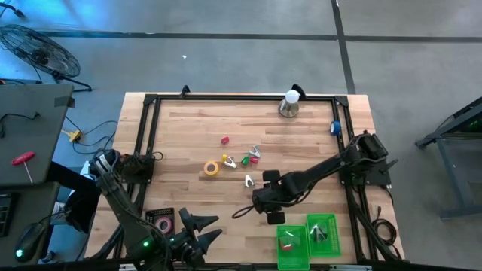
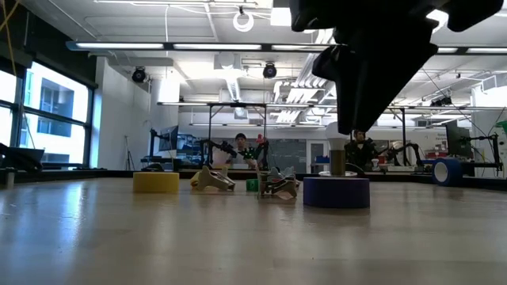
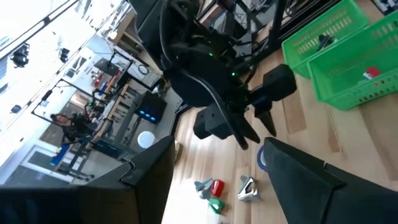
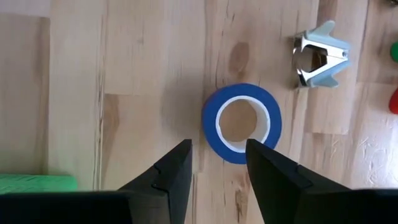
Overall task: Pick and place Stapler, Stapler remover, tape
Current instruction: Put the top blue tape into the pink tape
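The right tool [image 4: 217,163] is hanging partly open just above the bench [image 4: 124,74], grasping nothing, fingers apart. The blue-purple tape roll [image 4: 242,123] is lying flat just ahead of its fingertips, not touching. A silver staple remover [image 4: 319,55] is lying beyond the roll, apart. The left tool [image 1: 202,229] is waiting open, empty.

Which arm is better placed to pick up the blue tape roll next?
Right. The right gripper hovers directly over the blue tape roll, fingers open beside it. The left gripper sits back at the table's near edge, away from the roll.
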